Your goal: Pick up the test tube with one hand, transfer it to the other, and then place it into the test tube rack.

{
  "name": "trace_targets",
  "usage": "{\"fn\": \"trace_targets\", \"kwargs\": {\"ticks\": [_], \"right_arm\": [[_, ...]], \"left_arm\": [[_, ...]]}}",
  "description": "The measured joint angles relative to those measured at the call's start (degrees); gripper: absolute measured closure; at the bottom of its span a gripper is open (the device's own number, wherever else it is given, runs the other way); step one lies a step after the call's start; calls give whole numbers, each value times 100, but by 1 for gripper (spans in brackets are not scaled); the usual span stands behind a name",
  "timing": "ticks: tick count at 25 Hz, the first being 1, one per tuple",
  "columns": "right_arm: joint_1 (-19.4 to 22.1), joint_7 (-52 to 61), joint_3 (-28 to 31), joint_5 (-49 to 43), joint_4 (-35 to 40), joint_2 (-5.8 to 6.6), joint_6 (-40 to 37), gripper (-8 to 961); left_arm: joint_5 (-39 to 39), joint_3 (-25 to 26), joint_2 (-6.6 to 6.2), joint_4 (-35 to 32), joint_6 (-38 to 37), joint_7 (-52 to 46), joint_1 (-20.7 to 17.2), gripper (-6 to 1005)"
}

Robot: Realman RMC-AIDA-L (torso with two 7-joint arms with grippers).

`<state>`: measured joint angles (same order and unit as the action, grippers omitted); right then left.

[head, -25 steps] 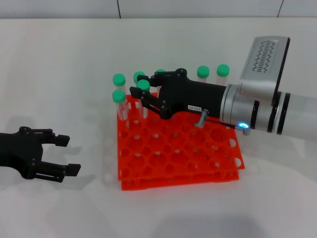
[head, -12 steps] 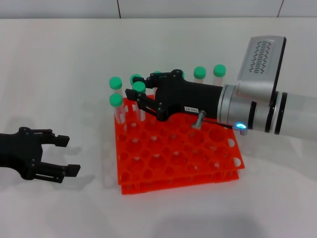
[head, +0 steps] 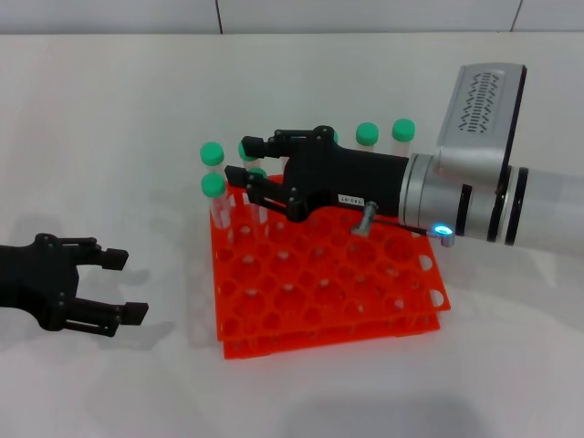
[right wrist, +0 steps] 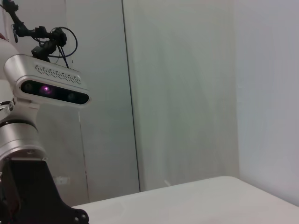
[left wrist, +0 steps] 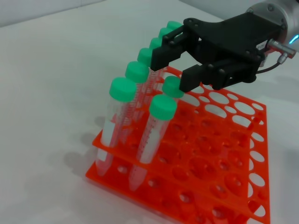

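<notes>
**Count of items on the work surface, by kind.**
Green-capped test tubes: eight, all standing in the rack. The left wrist view shows six in the outermost row [left wrist: 123, 88] [left wrist: 137, 71] [left wrist: 145, 56] [left wrist: 156, 44] [left wrist: 164, 32] [left wrist: 174, 25] and two in the row beside it [left wrist: 162, 106] [left wrist: 173, 87]. In the head view only seven caps can be counted, because one gripper covers the other. Test tube rack [head: 319, 315]: one, orange-red, with two tiers; its remaining holes are too many and too much hidden for a sure count. Grippers: two, the right gripper [head: 251, 167] over the rack and the left gripper [head: 128, 286] above the table beside it.
</notes>
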<state>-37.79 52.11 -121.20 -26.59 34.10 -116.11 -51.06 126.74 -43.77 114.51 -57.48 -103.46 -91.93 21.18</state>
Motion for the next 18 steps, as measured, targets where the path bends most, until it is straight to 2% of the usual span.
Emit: {"fn": "trace_targets", "kwargs": {"ticks": [3,11,14,18], "right_arm": [[-1,-8,0,-3,0,4,-59,626],[119,-18,65,-5,122,52,-313,493],[316,-19,172,-44,320,108,-482,450],[793,186,760,-537,690,212,-757,408]], "left_arm": [[0,0,0,0,-6,0,0,111],[-67,0,-8,0,-43,3,-8,111],[-277,49,-42,0,-141,66,-50,111],[-542,329,-47,0,-289,206,-61,111]]}}
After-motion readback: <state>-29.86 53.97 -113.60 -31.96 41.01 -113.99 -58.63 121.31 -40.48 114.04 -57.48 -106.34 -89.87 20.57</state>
